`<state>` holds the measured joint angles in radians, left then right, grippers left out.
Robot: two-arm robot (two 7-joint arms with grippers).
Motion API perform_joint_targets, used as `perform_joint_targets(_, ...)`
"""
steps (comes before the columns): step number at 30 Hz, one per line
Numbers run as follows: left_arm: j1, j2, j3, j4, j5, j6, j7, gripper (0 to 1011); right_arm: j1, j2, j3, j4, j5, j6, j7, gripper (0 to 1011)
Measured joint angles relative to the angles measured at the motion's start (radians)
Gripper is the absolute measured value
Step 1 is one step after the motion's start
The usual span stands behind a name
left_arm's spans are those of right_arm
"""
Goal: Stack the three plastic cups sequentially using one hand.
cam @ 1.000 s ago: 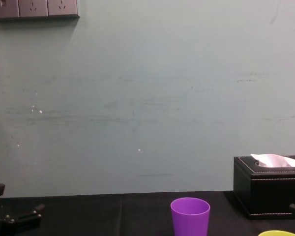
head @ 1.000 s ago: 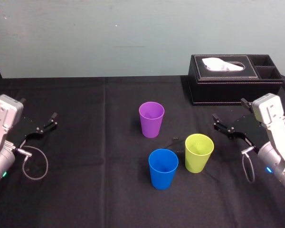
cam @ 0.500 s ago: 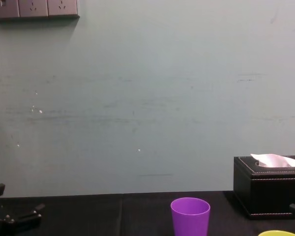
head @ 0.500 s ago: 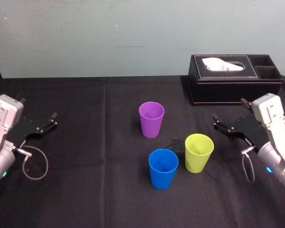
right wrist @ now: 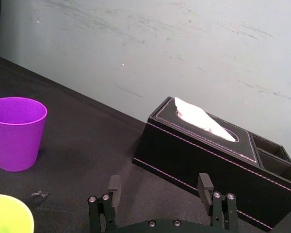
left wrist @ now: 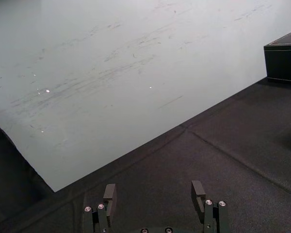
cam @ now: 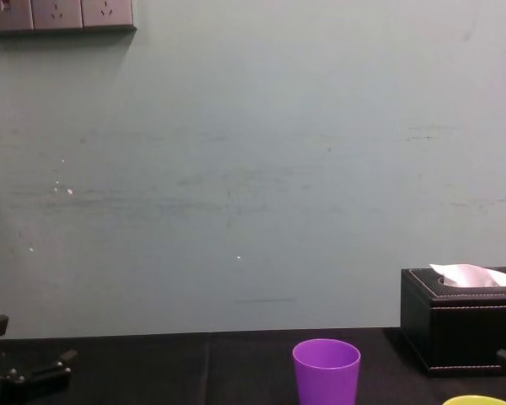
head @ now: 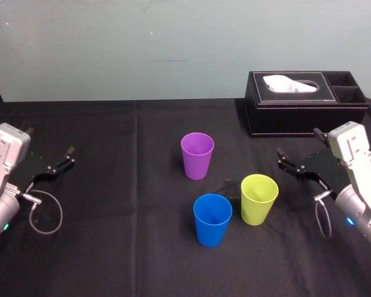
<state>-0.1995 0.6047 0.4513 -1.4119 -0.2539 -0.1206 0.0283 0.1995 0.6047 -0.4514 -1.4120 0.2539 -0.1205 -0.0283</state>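
The tabletop (head: 111, 185), covered with a black cloth, is taking up the whole lower part of the head view. The black tissue box (head: 306, 102) is sitting at about 1 o'clock on it, close to the wall, and a white tissue (head: 289, 84) is sticking out of its slot. The left tool (head: 49, 141) is hovering low at the 9 o'clock side of the tabletop, well apart from all the cups; its two black fingers are standing spread wide and are pinching nothing, as the left wrist view (left wrist: 154, 191) is also showing. The right tool (head: 297, 142) is hovering at the 3 o'clock side, in front of the tissue box, with its fingers also spread wide and empty (right wrist: 160, 182). The three cups are standing upright with the mouths up, each one separate, near the middle of the tabletop. The purple cup (head: 197, 156) is standing nearest to the wall. The blue cup (head: 212, 219) is standing at about 6 o'clock from it, nearest to the robot. The yellow-green cup (head: 258, 199) is standing at about 2 o'clock from the blue one, just beside it but not touching, and the right tool is at about 1 o'clock from this cup, near it.
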Motion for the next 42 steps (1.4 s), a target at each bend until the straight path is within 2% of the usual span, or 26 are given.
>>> perform_joint_targets(37, 0.0, 0.0, 0.0, 0.0, 0.0, 0.0, 0.0, 1010, 0.0, 0.0, 0.0, 0.0, 0.0, 0.0, 0.0, 1004)
perform_joint_targets(42, 0.0, 0.0, 0.0, 0.0, 0.0, 0.0, 0.0, 1010, -0.024, 0.017, 0.026, -0.055, 0.014, 0.027, 0.021, 1004)
